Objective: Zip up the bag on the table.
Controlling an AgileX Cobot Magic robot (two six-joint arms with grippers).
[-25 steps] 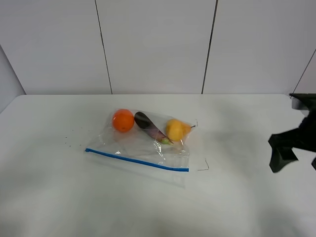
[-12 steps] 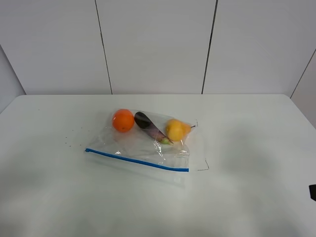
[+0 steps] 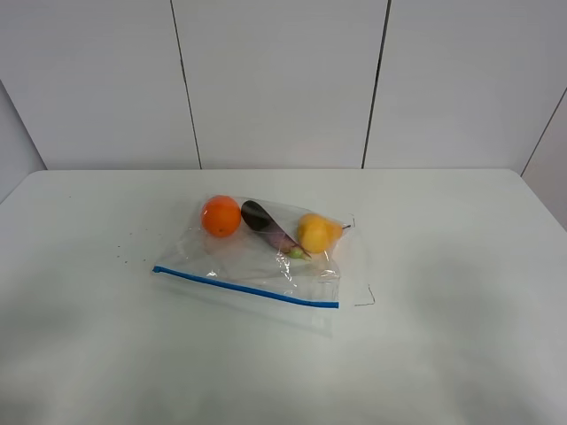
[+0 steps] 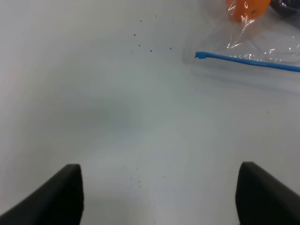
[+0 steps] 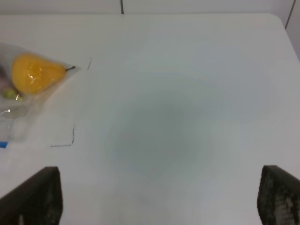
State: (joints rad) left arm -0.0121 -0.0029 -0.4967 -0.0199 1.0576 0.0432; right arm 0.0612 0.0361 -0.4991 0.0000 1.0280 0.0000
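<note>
White tabletop (image 3: 461, 266), bag (image 3: 257, 257) mid-surface. Your high view shows no arms; only wrist views show them: left gripper (image 4: 159, 197) spread wide, empty, well away from the blue seal (image 4: 248, 61); right gripper (image 5: 159, 201) wide, empty, well away from the pear (image 5: 35, 72).

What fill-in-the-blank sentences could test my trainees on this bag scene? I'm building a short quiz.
1. The seal strip along the bag's near edge is ____ in colour.
2. Inside the bag, the purple eggplant lies between the orange and the yellow ____.
3. The bag rests on the white ____.
4. In the left wrist view, the left pincer has its jaws ____, with nothing between them.

Missing words: blue; pear; table; open
</note>
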